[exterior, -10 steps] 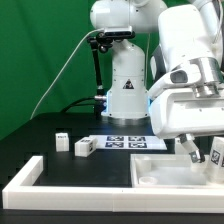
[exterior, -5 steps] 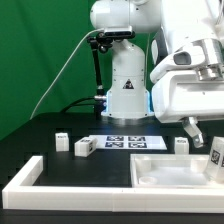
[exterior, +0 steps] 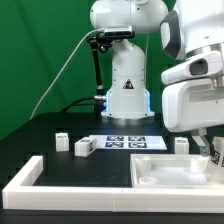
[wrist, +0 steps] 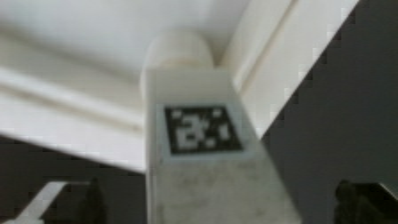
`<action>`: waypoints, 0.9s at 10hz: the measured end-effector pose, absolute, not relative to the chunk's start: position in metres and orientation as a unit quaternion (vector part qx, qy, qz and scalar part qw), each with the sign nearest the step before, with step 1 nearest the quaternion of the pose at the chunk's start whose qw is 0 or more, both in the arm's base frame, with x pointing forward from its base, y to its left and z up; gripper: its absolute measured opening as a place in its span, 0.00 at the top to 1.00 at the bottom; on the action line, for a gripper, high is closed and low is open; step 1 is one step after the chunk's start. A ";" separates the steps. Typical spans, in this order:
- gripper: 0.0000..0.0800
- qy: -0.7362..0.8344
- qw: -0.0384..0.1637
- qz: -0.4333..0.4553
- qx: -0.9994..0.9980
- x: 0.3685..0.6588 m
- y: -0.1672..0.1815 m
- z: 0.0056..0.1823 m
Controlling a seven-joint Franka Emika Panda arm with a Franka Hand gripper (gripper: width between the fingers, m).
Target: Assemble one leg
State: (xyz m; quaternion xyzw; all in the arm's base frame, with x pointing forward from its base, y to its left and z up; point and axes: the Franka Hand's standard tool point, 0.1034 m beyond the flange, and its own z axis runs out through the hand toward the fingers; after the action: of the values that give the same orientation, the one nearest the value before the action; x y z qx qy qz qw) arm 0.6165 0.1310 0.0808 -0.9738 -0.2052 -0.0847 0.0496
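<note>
The exterior view's right edge cuts off the gripper [exterior: 206, 150] and the tray-like panel [exterior: 180, 172]; the jaws are open and grip nothing. The wrist view's leg [wrist: 199, 150] is blurred and cropped.

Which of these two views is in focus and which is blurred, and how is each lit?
Wrist view: blurred, the small white block-like plastic leg fills the centre close to the lens, its black-and-white square tag smeared. Exterior view: sharper, evenly lit, the white robot arm bright against the green backdrop.
</note>
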 end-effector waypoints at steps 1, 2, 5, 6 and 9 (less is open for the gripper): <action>0.19 -0.208 0.050 -0.051 -0.976 0.620 0.130 0.083; 0.19 -0.215 0.049 -0.011 -0.975 0.619 0.129 0.084; 0.19 -0.220 0.047 -0.011 -0.974 0.624 0.117 0.080; 0.19 -0.219 0.047 -0.009 -0.975 0.622 0.116 0.078; 0.52 -0.219 0.046 -0.014 -0.975 0.622 0.116 0.077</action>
State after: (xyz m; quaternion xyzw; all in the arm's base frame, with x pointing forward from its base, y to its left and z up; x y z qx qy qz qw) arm 0.6222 0.1160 0.0770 -0.9745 -0.2189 -0.0138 0.0462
